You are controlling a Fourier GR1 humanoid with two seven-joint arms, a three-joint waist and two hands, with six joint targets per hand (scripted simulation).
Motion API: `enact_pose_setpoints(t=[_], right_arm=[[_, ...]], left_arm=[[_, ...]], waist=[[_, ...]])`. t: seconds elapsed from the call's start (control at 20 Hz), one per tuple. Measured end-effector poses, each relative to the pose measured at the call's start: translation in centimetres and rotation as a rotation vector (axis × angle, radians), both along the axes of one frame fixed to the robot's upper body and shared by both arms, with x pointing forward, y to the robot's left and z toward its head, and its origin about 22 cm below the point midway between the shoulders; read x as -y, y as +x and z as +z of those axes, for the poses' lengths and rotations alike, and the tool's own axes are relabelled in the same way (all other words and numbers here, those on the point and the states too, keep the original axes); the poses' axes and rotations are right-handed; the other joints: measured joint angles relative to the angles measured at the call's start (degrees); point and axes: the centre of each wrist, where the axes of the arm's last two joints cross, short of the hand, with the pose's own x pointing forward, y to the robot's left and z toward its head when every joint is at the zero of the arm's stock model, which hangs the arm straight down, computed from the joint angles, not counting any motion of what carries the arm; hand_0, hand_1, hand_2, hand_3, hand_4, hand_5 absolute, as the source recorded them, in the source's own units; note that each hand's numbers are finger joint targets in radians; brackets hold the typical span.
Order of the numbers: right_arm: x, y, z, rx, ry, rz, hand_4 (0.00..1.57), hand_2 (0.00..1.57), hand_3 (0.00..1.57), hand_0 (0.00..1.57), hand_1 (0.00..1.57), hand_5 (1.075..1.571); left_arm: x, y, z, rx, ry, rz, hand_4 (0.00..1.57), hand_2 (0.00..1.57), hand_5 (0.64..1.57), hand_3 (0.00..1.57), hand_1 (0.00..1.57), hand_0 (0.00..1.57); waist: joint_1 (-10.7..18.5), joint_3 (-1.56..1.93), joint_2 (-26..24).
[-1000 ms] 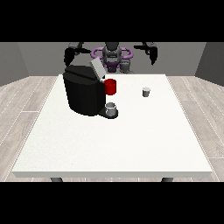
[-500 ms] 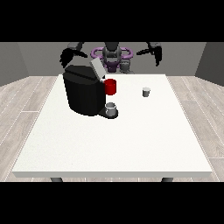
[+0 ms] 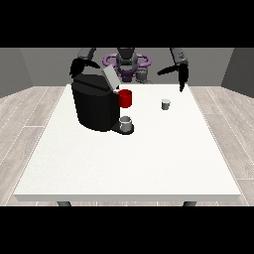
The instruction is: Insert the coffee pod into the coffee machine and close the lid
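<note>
Pod untouched, lid up; both hands raised at the far edge.

Coffee pod [image 3: 165, 103] stands on the table [image 3: 129, 163], at 3 o'clock of the coffee machine [image 3: 95, 104], well apart; lid [image 3: 109, 78] tilted open. Hand at the view's right [image 3: 181, 75] hangs at 1 o'clock of the pod, fingers straight, holding nothing. Hand at the view's left [image 3: 76, 66]: finger state not readable. Risk: a descending reach may clip and tip the small pod. Against half a second ago, the right-side hand is lower and nearer the pod.
</note>
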Motion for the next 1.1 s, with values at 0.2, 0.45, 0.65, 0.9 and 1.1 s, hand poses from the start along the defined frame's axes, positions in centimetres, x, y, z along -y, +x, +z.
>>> enact_pose_setpoints(t=[0.2, 0.45, 0.65, 0.9, 1.1], right_arm=[[-0.8, 0.9, 0.4, 0.008, -0.007, 0.003, 0.36, 0.00, 0.00, 0.00, 0.00, 1.571], [-0.3, 1.7, 1.0, -0.017, -0.023, 0.009, 0.37, 0.00, 0.00, 0.00, 0.00, 1.571], [-0.2, 2.2, 0.0, -0.042, -0.038, -0.005, 0.42, 0.00, 0.00, 0.00, 0.00, 1.571], [-0.3, 2.5, -1.0, -0.083, -0.053, -0.022, 0.41, 0.00, 0.00, 0.00, 0.00, 1.571], [0.0, 2.8, -1.2, -0.115, -0.065, -0.034, 0.39, 0.00, 0.00, 0.00, 0.00, 1.571]], left_arm=[[-0.8, 1.6, -0.2, -0.047, 0.021, 0.019, 0.00, 0.00, 1.571, 0.00, 0.00, 0.00], [-2.0, 2.8, -1.0, -0.095, 0.060, 0.051, 0.00, 0.00, 1.571, 0.00, 0.00, 0.00], [-0.8, 3.7, -1.6, -0.134, 0.114, 0.028, 0.00, 0.00, 1.571, 0.00, 0.00, 0.00], [-0.5, 4.3, -2.3, -0.169, 0.194, -0.002, 0.00, 0.50, 1.571, 0.00, 0.10, 0.10], [0.1, 4.5, -3.4, -0.213, 0.242, -0.002, 0.00, 0.78, 1.571, 0.43, 0.70, 0.70]], waist=[[-0.3, -0.01, 1.7], [-1.2, -0.02, 3.0], [-0.6, -0.02, 3.3], [-0.1, -0.01, 2.6], [0.2, -0.01, 1.5]])
